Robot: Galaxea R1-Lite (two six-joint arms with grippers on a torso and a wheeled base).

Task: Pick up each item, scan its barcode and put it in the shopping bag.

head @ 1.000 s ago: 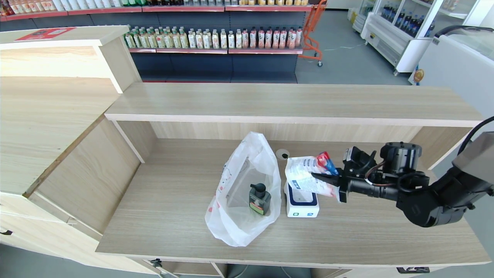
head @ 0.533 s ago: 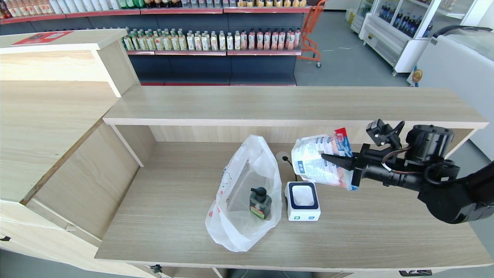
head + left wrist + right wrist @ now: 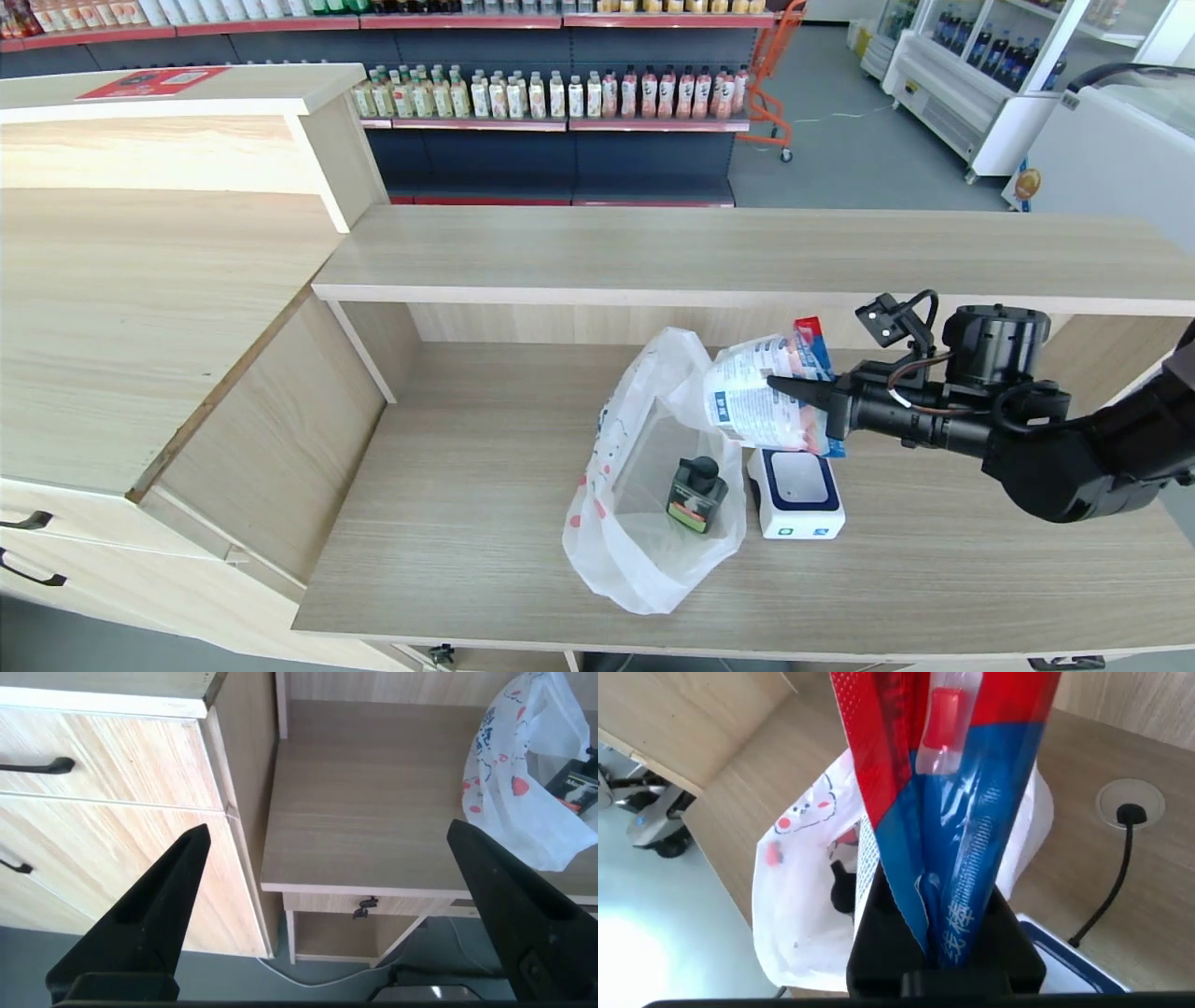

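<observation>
Our right gripper (image 3: pixel 794 397) pinching white plastic packet (image 3: pixel 752 406), red-and-blue seal (image 3: pixel 962 812) facing right wrist view, over white shopping bag (image 3: pixel 616 551); left gripper (image 3: pixel 327 831) spread

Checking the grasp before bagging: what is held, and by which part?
Right gripper clamps the packet by its red-and-blue sealed edge; left gripper holds nothing.

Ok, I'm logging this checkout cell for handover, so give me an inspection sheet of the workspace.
Surface: wooden counter, no spills seen.
Job's things: packet held up at the mouth of the shopping bag; pump bottle inside the bag; scanner beside the bag.
Clutter: nothing seen.
Tools: right tool shut on the packet; left tool open, empty.
Cables: black cable from a counter grommet toward the scanner.
Surroundings: shelves of bottles, fridges behind.
</observation>
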